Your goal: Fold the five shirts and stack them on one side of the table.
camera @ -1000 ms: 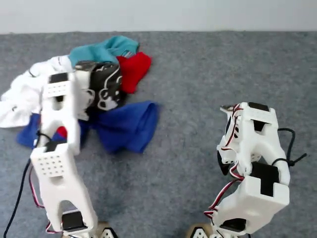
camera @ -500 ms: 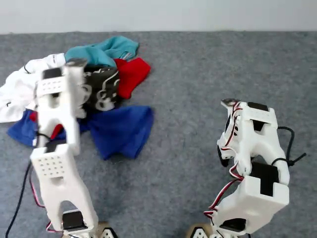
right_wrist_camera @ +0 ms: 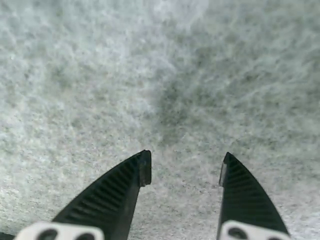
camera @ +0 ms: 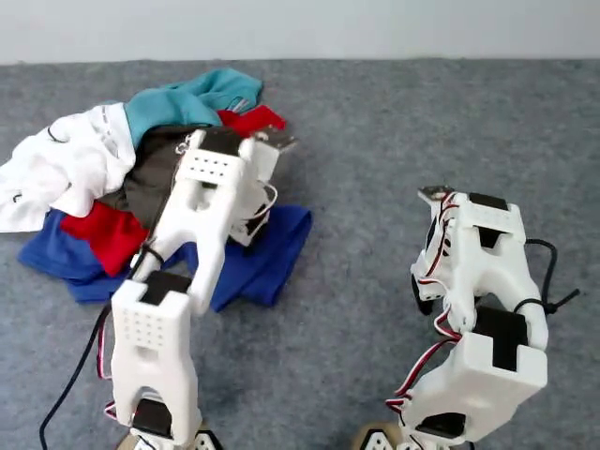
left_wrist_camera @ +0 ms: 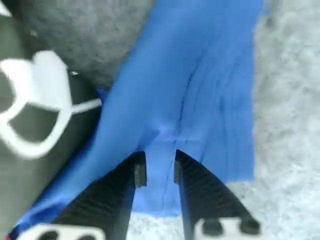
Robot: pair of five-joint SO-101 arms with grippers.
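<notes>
A heap of shirts lies at the back left in the high view: white (camera: 56, 173), teal (camera: 192, 98), red (camera: 108, 234) and a black one with white print (camera: 155, 183). Under them spreads the blue shirt (camera: 272, 253). My left gripper (camera: 251, 217) is down on its right part. In the left wrist view the left gripper (left_wrist_camera: 155, 164) is partly open over the blue shirt (left_wrist_camera: 200, 85), beside the black printed shirt (left_wrist_camera: 35, 115). My right gripper (right_wrist_camera: 185, 167) is open over bare carpet, nothing between its fingers.
The grey carpet (camera: 403, 122) covers the table. My right arm (camera: 478, 281) stands folded at the right front, well apart from the heap. A pale wall runs along the far edge.
My left arm swung from the heap's left side over to the right and is now at the blue shirt, whose right edge has shifted rightward. The right arm has kept still.
</notes>
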